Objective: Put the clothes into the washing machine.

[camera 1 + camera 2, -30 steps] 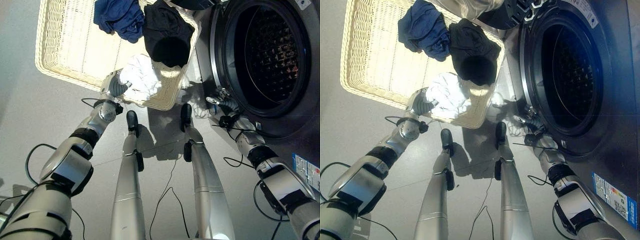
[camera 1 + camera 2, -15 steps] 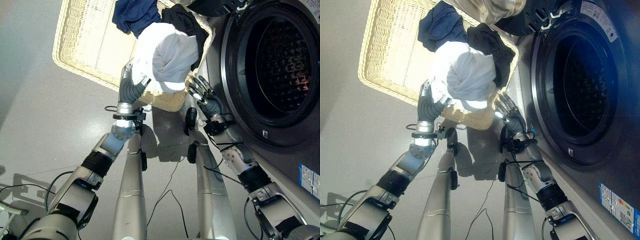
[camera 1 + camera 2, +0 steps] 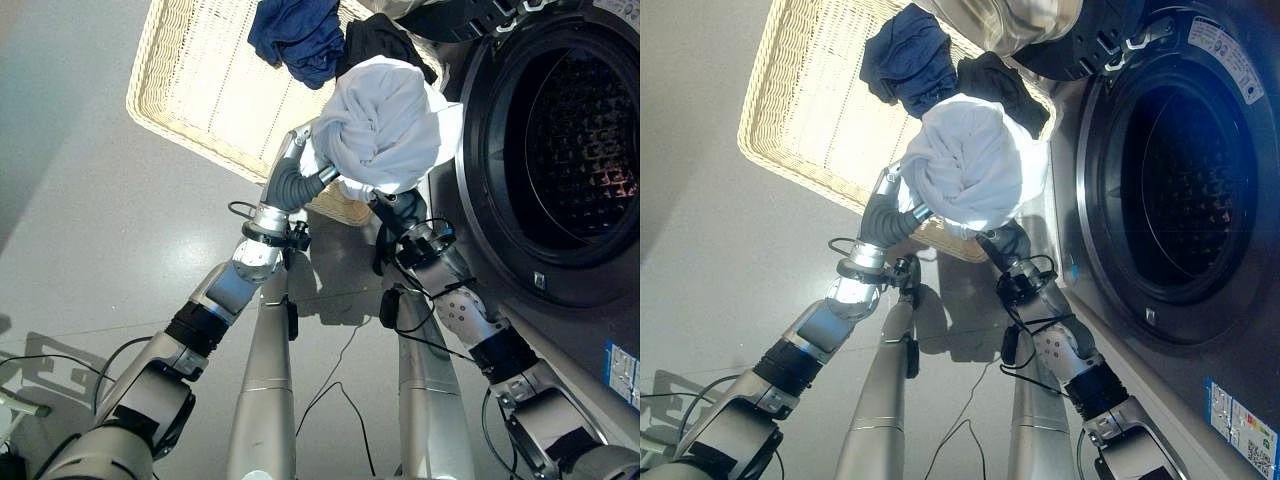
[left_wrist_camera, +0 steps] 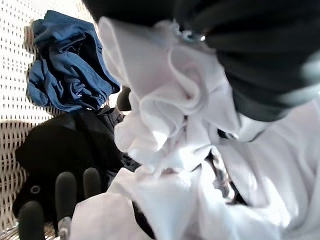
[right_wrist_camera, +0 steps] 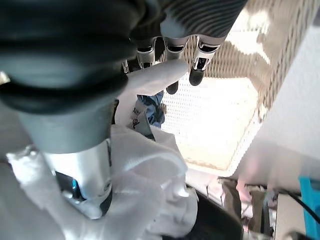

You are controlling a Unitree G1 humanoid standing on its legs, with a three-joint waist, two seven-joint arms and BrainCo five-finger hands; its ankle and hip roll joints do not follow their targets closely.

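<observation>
A bunched white garment (image 3: 385,125) hangs in the air between the wicker basket (image 3: 200,95) and the washing machine's open drum (image 3: 585,150). My left hand (image 3: 292,185) is shut on its lower left edge and holds it up. From below, my right hand (image 3: 403,212) reaches under the bundle, its fingers (image 5: 200,67) straight against a fold of the white garment (image 5: 145,165). A blue garment (image 3: 300,35) and a black garment (image 3: 378,38) lie in the basket's far corner, behind the lifted bundle. The left wrist view has the white garment (image 4: 165,125) close up.
The basket stands on the grey floor (image 3: 90,230) just left of the machine, its near corner below the bundle. The machine's dark door (image 3: 1095,40) hangs open at the top, above the round opening. Open floor lies to the left.
My left hand has carried the white garment further right, towards the drum opening. My right hand has moved in under the bundle. The camera has shifted too.
</observation>
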